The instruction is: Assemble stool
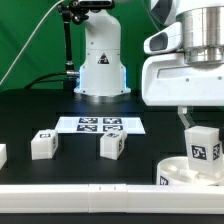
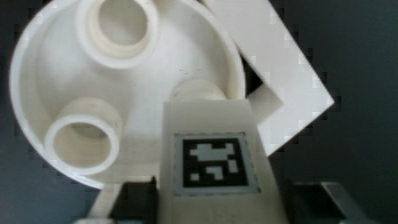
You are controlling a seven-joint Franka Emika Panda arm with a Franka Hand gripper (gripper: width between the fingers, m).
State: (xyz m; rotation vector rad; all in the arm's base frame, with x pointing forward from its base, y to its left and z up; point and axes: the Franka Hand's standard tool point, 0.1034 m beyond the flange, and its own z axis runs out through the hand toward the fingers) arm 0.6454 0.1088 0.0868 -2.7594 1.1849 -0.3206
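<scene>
At the edge of the bench point(image 1: 30, 110) on the exterior view's left, a first leg point(image 1: 2, 155) is cut off by the frame. A second leg point(image 1: 43, 144) stands further in. A third leg point(image 1: 112, 145) sits mid-bench, just in front of the marker board point(image 1: 100, 125). The three legs are well apart. The arm's base point(image 1: 100, 65) rises at the far edge behind the board. Toward the near corner on the exterior view's right, the gripper point(image 1: 198, 122) pinches a fourth leg point(image 1: 204, 147) upright, its jaws narrow against the leg's sides. That leg hangs over the rim of the seat point(image 1: 180, 175), which lies flat by the rail point(image 1: 90, 192) along the near edge. Whether leg and seat touch cannot be told.
</scene>
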